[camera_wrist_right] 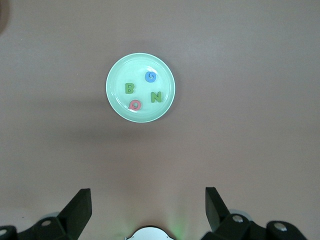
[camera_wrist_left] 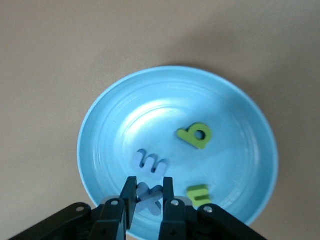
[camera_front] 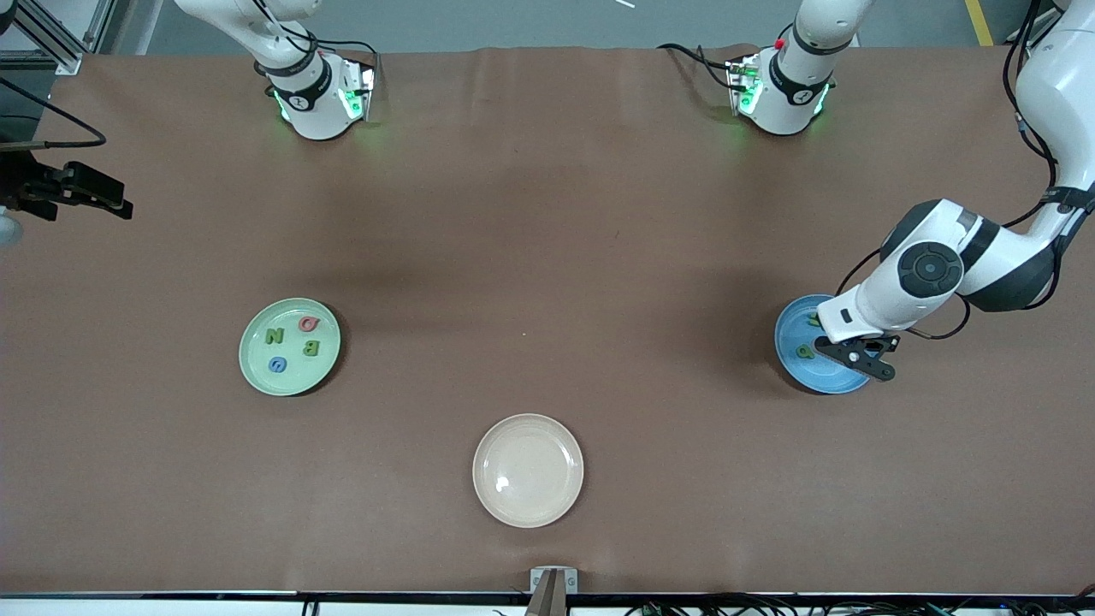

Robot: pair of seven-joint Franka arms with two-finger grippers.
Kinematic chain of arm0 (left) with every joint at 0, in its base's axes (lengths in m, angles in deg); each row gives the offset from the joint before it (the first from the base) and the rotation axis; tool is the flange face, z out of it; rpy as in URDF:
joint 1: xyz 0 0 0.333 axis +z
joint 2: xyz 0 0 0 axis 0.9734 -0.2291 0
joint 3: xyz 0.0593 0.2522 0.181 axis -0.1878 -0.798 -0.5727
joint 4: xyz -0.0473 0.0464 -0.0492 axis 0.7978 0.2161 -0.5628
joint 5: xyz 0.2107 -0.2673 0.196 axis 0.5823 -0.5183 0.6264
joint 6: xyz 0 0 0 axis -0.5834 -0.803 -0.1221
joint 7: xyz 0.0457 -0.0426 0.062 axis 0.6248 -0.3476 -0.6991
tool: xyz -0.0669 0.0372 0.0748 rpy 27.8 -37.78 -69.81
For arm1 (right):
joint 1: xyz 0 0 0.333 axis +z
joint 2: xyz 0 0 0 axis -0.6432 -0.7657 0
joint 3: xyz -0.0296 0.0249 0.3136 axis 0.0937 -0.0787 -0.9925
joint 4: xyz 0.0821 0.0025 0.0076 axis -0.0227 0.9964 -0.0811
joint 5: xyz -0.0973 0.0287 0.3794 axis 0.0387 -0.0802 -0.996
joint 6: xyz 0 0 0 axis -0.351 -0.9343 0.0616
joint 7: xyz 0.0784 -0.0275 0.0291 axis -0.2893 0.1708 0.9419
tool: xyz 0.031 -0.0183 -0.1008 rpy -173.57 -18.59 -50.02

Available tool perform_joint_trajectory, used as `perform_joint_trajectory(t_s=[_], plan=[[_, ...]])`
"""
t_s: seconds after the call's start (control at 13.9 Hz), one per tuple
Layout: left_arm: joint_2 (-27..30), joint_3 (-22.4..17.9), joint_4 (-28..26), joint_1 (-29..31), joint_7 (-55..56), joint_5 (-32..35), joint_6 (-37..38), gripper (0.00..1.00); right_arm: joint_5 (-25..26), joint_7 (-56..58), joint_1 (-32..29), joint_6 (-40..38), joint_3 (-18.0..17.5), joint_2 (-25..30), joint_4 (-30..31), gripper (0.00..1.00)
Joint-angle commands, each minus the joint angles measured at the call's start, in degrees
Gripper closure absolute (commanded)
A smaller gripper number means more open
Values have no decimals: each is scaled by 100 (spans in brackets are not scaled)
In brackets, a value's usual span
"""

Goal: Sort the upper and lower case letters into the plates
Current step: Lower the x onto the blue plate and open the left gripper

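Covering the counter [camera_front: 547, 214]: a brown sheet, plain, faintly creased near the edge where the arm bases stand.
Room: grey floor past that edge, a yellow stripe at one corner; cables along the edge nearest the front camera.
Green plate [camera_front: 289, 346]: pale green, toward the right arm's end of the counter; carries a red Q [camera_front: 308, 323], a green N [camera_front: 275, 336], a green B [camera_front: 311, 347] and a blue G [camera_front: 277, 364].
Blue plate [camera_front: 800, 372]: sky blue, toward the left arm's end, well in from that end's edge; partly covered by the left arm in the front view.
Blue plate contents: a green b [camera_wrist_left: 195, 135], a pale blue m [camera_wrist_left: 149, 162], and a small green piece [camera_wrist_left: 198, 195] whose shape cannot be read.
Cream plate [camera_front: 528, 470]: between the two, nearest the front camera's edge, holding no letters.
Left claw [camera_wrist_left: 148, 192]: low over the blue plate, fingers drawn narrow and pinching the pale blue x.
Right claw [camera_wrist_right: 147, 205]: high over the counter's end, off to the side of the green plate, fingers spread wide, holding nothing; that arm waiting.
Hidden or cut off: right arm mostly out of the front view at the counter's end; lower part of the x masked by the left fingers.
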Motion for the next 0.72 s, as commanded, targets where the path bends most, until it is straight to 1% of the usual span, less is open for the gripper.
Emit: perform_joint_trajectory(t_s=[0.0,0.22,0.65], plan=[[42,-166,-188,114,-117,132,-401,89,-69,30,16,50,39,219,211,0],[33,-352,-294,114,-100,132,-604,89,-69,30,25,67,39,210,211,0],[51,-404,-478,140,6,132,-596,88,-69,30,51,93,21,210,211,0]])
